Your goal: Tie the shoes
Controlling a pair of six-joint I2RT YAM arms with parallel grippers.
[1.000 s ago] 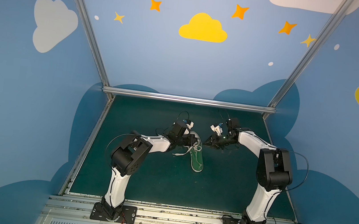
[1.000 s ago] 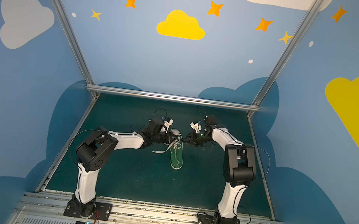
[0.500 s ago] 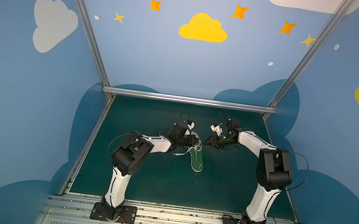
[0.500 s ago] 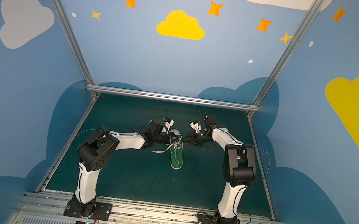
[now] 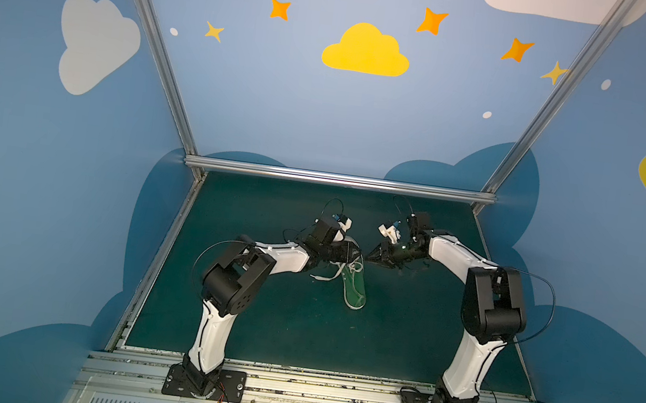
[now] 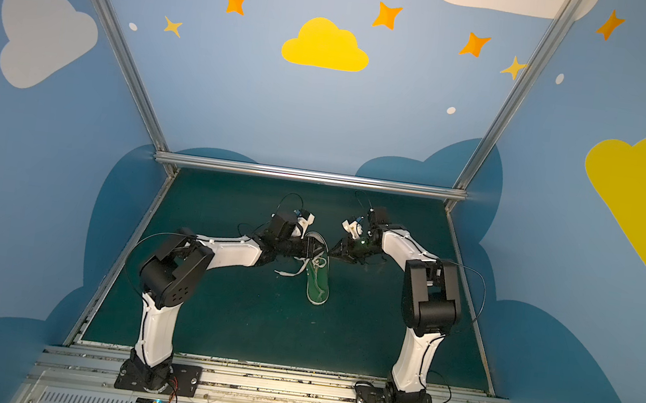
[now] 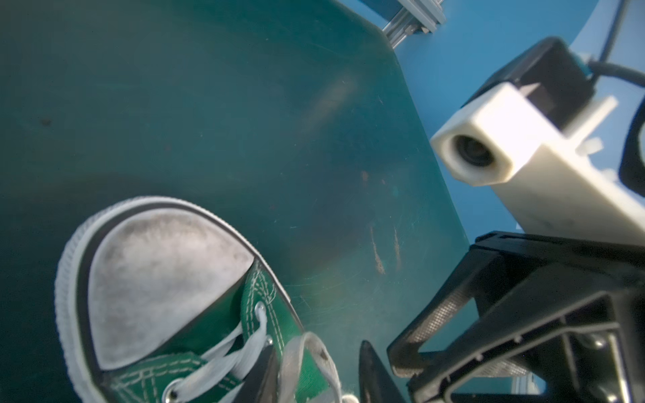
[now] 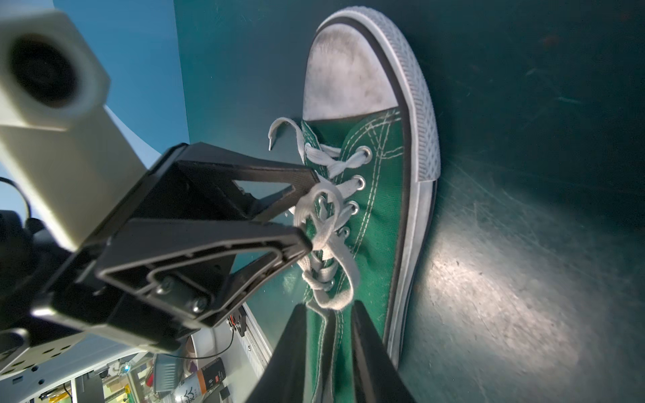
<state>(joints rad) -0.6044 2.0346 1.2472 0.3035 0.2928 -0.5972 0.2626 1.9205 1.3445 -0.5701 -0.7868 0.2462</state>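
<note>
A green sneaker (image 5: 356, 286) (image 6: 318, 283) with a white toe cap (image 8: 345, 76) lies in the middle of the green mat in both top views. Its white laces (image 8: 324, 223) form loose loops over the eyelets. My left gripper (image 5: 353, 256) (image 8: 307, 209) comes in from the left with its jaws apart, and a lace loop (image 7: 307, 345) lies between its fingertips (image 7: 370, 366). My right gripper (image 5: 368, 257) (image 8: 330, 314) faces it from the right. Its jaws stand a little apart over the shoe's side, with the end of a lace loop (image 8: 331, 301) at their tips.
One loose lace end (image 5: 324, 278) trails on the mat (image 5: 296, 333) left of the shoe. An aluminium rail (image 5: 340, 179) and blue walls close the back and sides. The two grippers are nearly tip to tip above the shoe.
My left gripper's jaws, shut a second ago, have come apart around the lace loop. The right gripper and the shoe have stayed where they were.
</note>
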